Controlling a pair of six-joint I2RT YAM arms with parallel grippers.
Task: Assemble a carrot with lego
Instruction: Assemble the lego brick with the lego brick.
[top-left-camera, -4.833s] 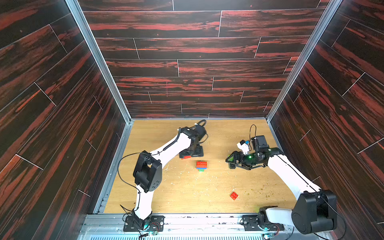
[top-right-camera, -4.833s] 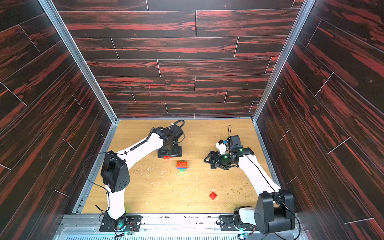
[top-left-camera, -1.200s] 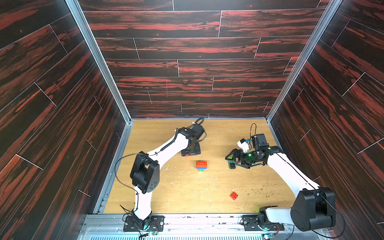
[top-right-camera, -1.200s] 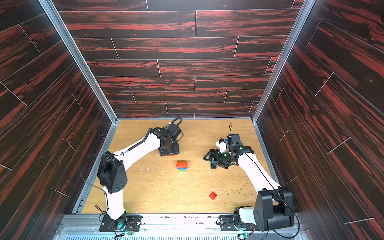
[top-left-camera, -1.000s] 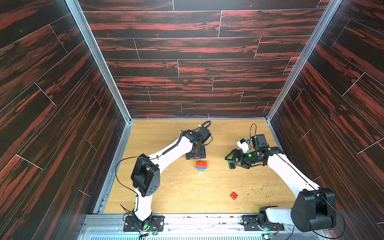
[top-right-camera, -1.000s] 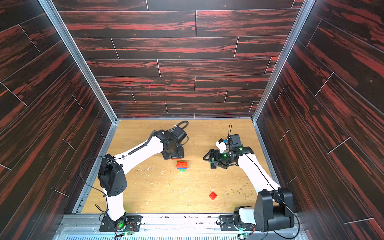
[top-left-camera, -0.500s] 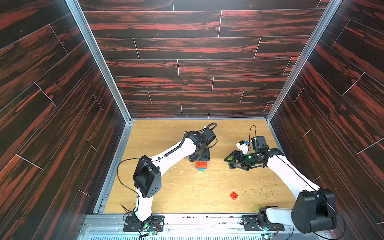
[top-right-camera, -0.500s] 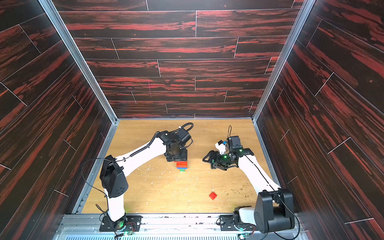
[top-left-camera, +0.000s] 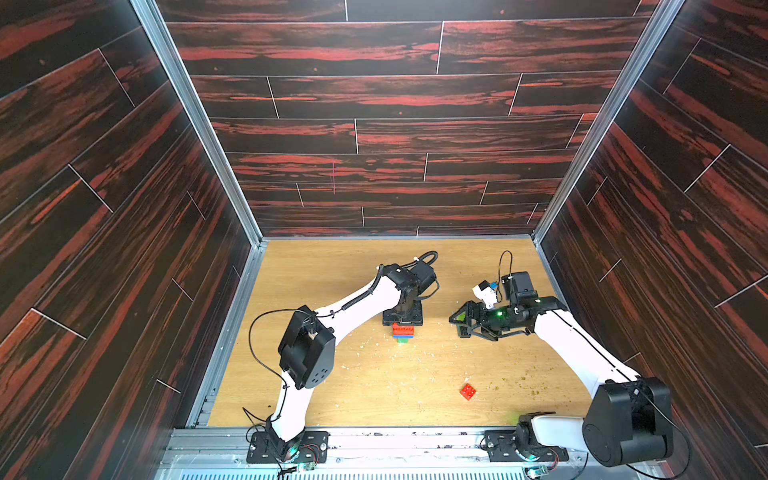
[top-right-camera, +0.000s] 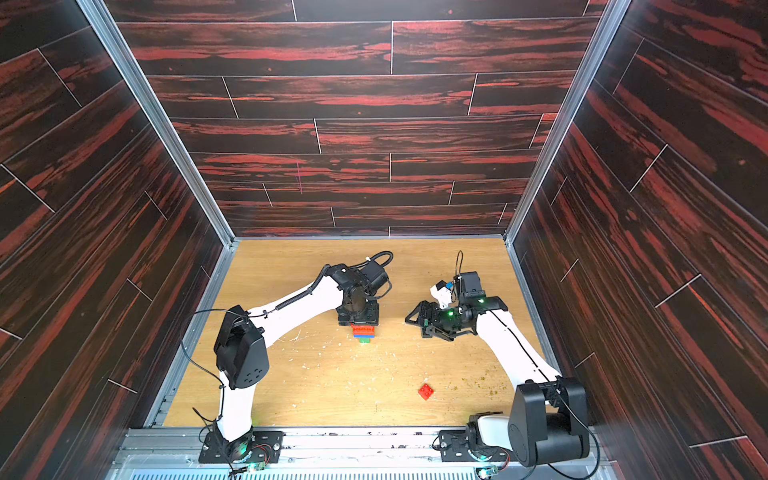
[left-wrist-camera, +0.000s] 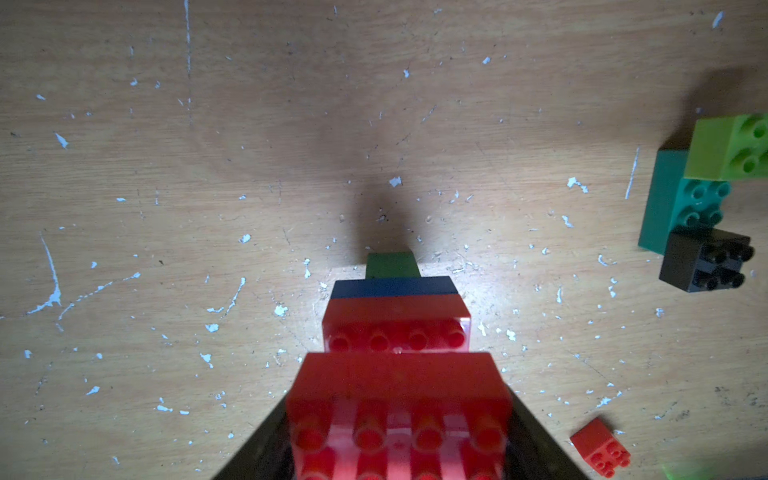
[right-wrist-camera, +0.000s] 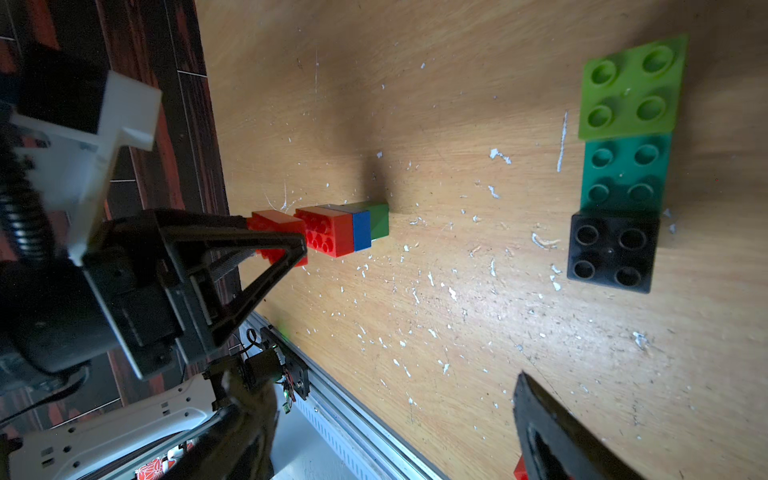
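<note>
The unfinished carrot (top-left-camera: 402, 333) stands upright near the middle of the tabletop (top-left-camera: 332, 270) and is seen in both top views (top-right-camera: 363, 333). It is made up of a green tip, a blue brick and a red one, with the tip down on the table and the red brick on top.

A second red brick (right-wrist-camera: 272, 224) is clamped between the left fingers (right-wrist-camera: 270, 270) and is held above the carrot's red top. Whether the two are touching or only close to each other cannot be told.

A lime brick (right-wrist-camera: 631, 87), a teal brick (right-wrist-camera: 623, 174) and a black brick (right-wrist-camera: 611, 249) are grouped together on the tabletop, the lime one on top of the teal one's end. The group is shown in both wrist views; in the top views it cannot be made out clearly.

The right fingers (top-left-camera: 460, 312) are spread wide with nothing between them, at the carrot's 3 o'clock.

A loose red brick (top-left-camera: 468, 391) is left between 4 and 5 o'clock of the carrot, well apart from it.
</note>
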